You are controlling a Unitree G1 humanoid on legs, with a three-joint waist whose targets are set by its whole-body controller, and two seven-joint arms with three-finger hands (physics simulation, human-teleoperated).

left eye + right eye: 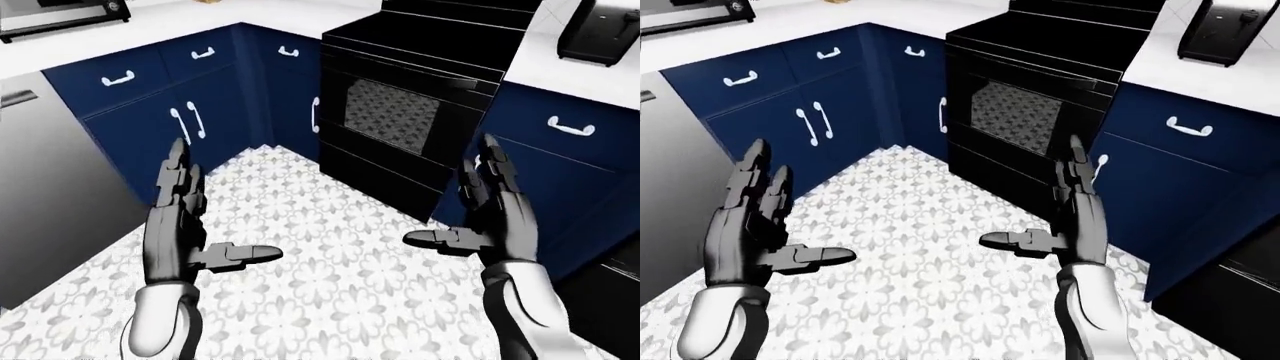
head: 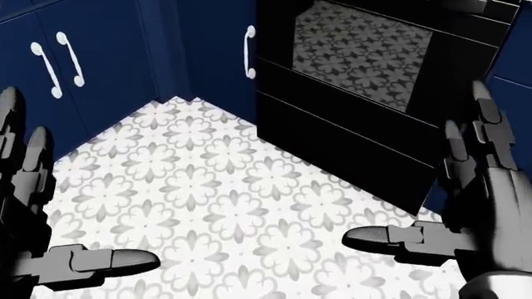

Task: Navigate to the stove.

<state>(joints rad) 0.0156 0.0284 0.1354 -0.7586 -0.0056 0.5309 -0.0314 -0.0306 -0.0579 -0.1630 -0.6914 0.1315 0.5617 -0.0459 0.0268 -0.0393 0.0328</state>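
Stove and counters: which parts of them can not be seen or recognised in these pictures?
- Stove: the far part of its top is cut by the top edge in both eye views; the head view shows only its door.
- Black appliance on the right counter: its top is cut off by the edge, so its type is unclear.
- Appliance at top left, left-eye view: only its bottom strip shows.
- Right hand: covers part of the blue cabinet behind it.

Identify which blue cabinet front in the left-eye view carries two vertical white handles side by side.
The cabinet doors left of the corner, below the drawers: their paired handles stand upright together. The drawers carry single horizontal handles.
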